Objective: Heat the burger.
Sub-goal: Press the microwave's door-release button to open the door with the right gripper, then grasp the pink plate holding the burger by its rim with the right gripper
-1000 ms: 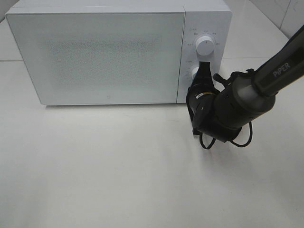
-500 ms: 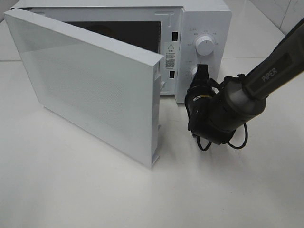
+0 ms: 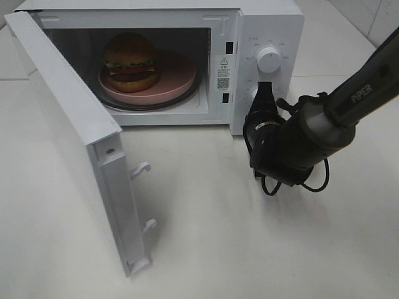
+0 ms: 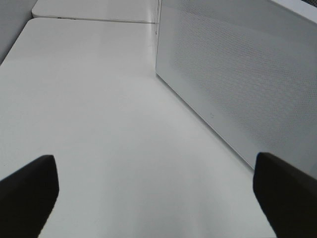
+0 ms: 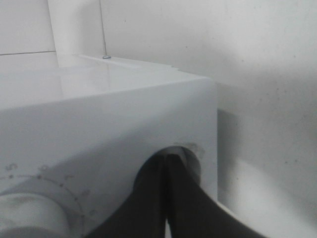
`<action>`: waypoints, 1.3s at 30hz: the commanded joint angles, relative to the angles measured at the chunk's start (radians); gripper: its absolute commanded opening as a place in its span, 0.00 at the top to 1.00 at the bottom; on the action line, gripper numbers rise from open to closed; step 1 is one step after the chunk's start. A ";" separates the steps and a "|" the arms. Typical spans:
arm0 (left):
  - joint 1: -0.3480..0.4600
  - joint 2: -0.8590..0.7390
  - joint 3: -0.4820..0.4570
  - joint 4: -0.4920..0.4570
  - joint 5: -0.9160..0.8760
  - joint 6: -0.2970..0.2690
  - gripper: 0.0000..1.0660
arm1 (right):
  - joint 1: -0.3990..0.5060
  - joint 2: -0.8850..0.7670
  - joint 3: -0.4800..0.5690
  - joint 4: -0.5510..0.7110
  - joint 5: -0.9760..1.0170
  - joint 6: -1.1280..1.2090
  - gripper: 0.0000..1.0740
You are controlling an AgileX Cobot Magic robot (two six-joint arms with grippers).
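Your right gripper [image 3: 264, 89] is pinched shut, tips against the control panel [image 3: 278, 81] of the microwave [image 3: 268, 18]. Your left gripper [image 4: 158, 181] stands wide and holds nothing, near the open door [image 3: 68, 124]. The burger [image 3: 129, 61] sits on the pink plate [image 3: 181, 81] inside. It looks light, soft and stacked, so it will likely shift; take the plate's rim, not the bun.
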 commanded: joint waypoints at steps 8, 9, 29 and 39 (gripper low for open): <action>0.002 -0.017 0.001 -0.005 -0.011 -0.005 0.06 | -0.030 -0.113 0.029 -0.084 0.006 -0.114 1.00; 0.002 -0.017 0.001 -0.005 -0.011 -0.005 0.06 | -0.030 -0.126 0.049 -0.083 0.041 -0.143 1.00; 0.002 -0.017 0.001 -0.005 -0.011 -0.005 0.06 | -0.030 -0.375 0.172 -0.101 0.481 -0.802 1.00; 0.002 -0.017 0.001 -0.005 -0.011 -0.005 0.06 | -0.030 -0.535 0.166 -0.416 0.890 -1.048 0.99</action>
